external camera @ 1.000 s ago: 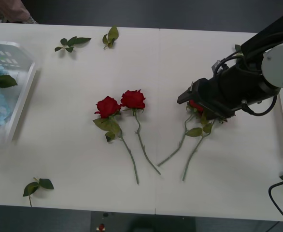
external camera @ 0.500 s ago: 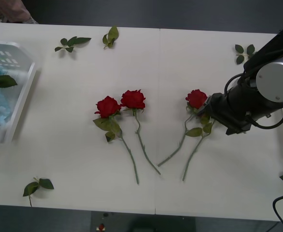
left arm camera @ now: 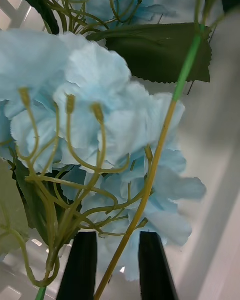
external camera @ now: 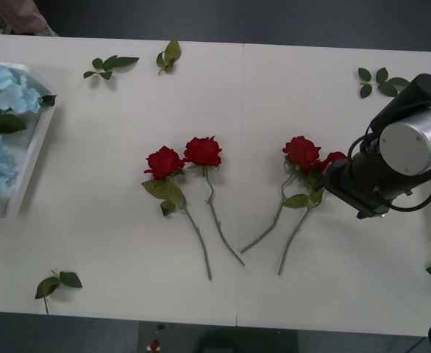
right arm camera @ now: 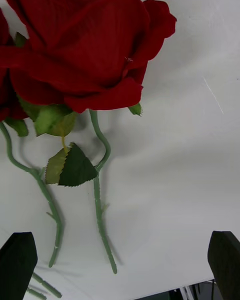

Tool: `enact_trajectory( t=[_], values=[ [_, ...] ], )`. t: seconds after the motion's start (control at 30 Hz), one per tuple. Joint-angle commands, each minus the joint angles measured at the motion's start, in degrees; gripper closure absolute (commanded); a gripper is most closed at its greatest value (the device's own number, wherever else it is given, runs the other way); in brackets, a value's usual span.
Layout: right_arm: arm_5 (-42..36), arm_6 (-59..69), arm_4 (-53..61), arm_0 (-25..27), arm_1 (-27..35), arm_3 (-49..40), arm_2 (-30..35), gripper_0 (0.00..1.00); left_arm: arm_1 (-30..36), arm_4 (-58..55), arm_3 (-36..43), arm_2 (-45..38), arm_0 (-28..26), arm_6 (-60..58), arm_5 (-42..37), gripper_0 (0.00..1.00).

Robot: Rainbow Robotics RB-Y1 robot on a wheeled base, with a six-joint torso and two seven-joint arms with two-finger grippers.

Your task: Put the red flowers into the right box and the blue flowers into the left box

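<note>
Your right gripper (right arm camera: 120,265) hangs wide open beside the right-hand pair of red flowers (external camera: 301,152) near the bench's right edge; two more lie mid-bench. Your left gripper (left arm camera: 117,262) is narrowed round a thin stem of the blue flowers (external camera: 6,92) — over the left box (external camera: 33,151) at the left edge

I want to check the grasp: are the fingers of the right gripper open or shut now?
Open. The right gripper shows its two black fingers far apart, with only stems of the red flowers and white table between them.
</note>
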State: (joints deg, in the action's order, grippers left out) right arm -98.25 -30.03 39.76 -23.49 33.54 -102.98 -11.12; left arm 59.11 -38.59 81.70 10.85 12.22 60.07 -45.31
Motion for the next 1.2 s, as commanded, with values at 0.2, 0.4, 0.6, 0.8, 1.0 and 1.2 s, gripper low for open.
enact_trajectory(
  t=[0.2,0.4,0.6,0.8,1.0,1.2],
  values=[
    [5.35,-4.16,-2.67,-1.04,0.56,3.84,-3.21,0.0,1.8,0.26,1.36,-0.65,1.23,3.12,1.54,0.41],
    [8.87,-5.83,-6.98,-1.56,-0.15,6.92,-5.76,0.0,1.98,0.62,4.61,-1.62,1.32,3.04,1.45,0.06],
    [11.42,-6.98,-9.0,-2.18,-2.43,9.64,-5.85,0.0,2.24,0.26,9.71,-4.87,1.32,3.39,-2.94,0.0],
    [12.3,-7.33,-9.44,-2.97,-4.28,9.91,-5.85,0.0,2.68,-3.25,16.48,-9.7,1.23,4.44,-12.79,0.0],
    [12.47,-8.12,-10.94,-3.23,-6.03,11.58,-5.93,0.0,1.98,-5.98,24.91,-14.45,1.06,5.5,-21.93,0.0],
    [14.67,-8.91,-12.52,-3.67,-6.83,14.65,-6.64,0.0,-1.63,-10.63,32.12,-18.93,-0.7,5.41,-24.04,0.0]
  ],
)
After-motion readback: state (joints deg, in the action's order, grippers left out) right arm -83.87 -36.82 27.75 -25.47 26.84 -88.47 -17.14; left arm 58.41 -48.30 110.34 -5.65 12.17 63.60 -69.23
